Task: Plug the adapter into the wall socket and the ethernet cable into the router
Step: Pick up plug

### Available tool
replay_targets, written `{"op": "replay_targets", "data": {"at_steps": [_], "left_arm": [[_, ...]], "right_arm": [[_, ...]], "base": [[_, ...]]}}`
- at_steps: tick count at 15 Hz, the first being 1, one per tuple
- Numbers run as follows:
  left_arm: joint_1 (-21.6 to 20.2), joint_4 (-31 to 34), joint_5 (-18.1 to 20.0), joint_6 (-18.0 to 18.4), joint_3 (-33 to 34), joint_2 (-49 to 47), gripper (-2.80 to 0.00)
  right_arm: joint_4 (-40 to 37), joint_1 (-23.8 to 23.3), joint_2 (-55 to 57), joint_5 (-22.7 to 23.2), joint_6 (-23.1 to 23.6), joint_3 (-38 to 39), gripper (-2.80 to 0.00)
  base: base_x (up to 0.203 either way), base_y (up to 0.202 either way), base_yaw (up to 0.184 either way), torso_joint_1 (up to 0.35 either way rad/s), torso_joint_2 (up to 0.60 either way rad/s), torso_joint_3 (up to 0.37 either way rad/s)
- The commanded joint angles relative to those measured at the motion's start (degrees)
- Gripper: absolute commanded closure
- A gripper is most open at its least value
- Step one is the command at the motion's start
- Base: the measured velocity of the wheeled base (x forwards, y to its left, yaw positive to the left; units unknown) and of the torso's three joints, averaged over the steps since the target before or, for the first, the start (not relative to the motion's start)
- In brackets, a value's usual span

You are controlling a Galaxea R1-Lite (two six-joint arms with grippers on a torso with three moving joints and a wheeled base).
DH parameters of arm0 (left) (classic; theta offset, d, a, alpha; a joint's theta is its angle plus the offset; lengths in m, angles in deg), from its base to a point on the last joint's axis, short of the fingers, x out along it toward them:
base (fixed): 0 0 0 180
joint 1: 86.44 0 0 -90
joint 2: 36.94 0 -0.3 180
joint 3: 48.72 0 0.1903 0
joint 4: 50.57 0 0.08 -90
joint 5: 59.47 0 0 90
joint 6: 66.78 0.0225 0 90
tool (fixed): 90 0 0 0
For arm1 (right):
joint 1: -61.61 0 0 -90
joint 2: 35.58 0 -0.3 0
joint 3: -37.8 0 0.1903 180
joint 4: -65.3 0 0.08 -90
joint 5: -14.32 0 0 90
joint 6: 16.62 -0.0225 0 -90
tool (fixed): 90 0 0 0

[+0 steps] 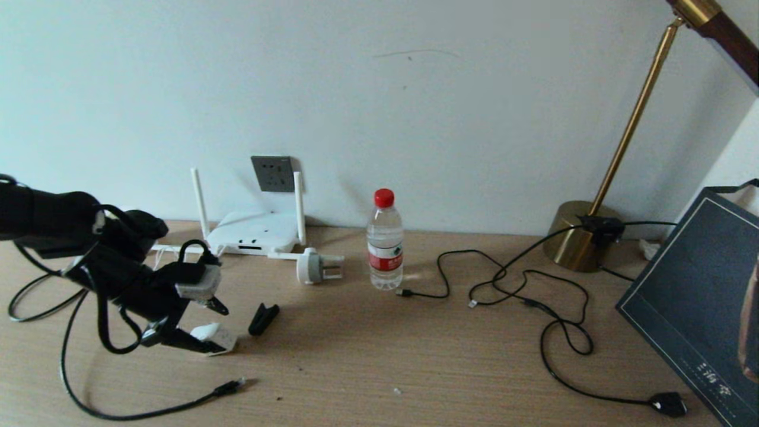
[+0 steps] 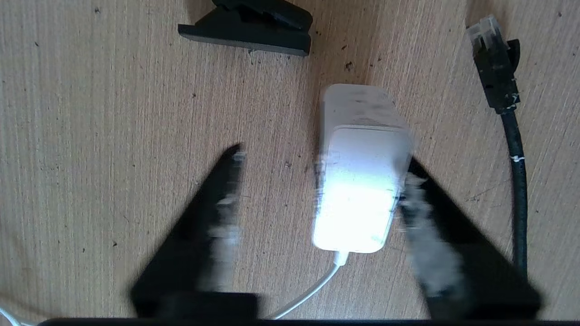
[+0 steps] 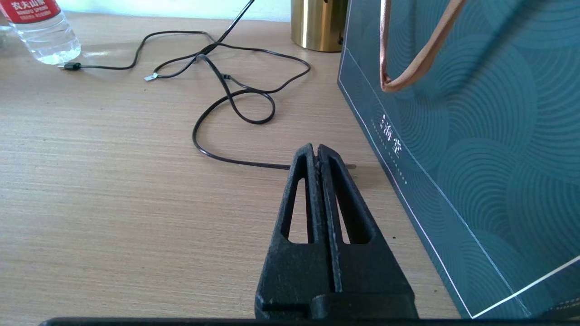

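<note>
Left hand (image 2: 317, 190) straddles the small white cube-shaped adapter (image 2: 360, 181) on the pale wooden worktop (image 1: 415, 356), fingers spread.
One finger (image 2: 421, 199) touches its side; the other stands apart. Black ethernet cable plug (image 2: 496, 72) lies at five o'clock of the adapter. Dark grey wall socket (image 1: 273, 174) is at twelve o'clock above the flat white router (image 1: 255, 234). Right hand (image 3: 317, 156) rests pressed together.

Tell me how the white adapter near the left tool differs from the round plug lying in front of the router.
The adapter is a boxy white block; the round plug is a white-grey disc with bare metal prongs.
The adapter lies between the left tool's fingers, one finger against its side; the round plug lies alone, untouched.
The adapter sits nearer the table's front edge; the round plug lies close to the router.
Both rest on the table, unplugged.
</note>
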Motion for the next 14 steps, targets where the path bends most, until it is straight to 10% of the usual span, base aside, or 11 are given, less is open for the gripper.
{"op": "replay_targets", "data": {"at_steps": [1, 9, 14], "left_arm": [[0.0, -0.1, 0.1, 0.5, 0.0, 0.1, 0.00], [0.1, -1.0, 0.5, 0.1, 1.4, 1.0, 0.00], [0.8, -0.8, 18.4, -10.3, 1.0, 9.7, 0.00]], "right_arm": [[0.0, 0.0, 0.0, 0.0, 0.0, 0.0, 0.00], [0.0, 0.0, 0.0, 0.0, 0.0, 0.0, 0.00], [0.0, 0.0, 0.0, 0.0, 0.0, 0.0, 0.00]], "base": [[0.000, 0.000, 0.000, 0.000, 0.00, 0.000], [0.000, 0.000, 0.000, 0.000, 0.00, 0.000], [0.000, 0.000, 0.000, 0.000, 0.00, 0.000]]}}
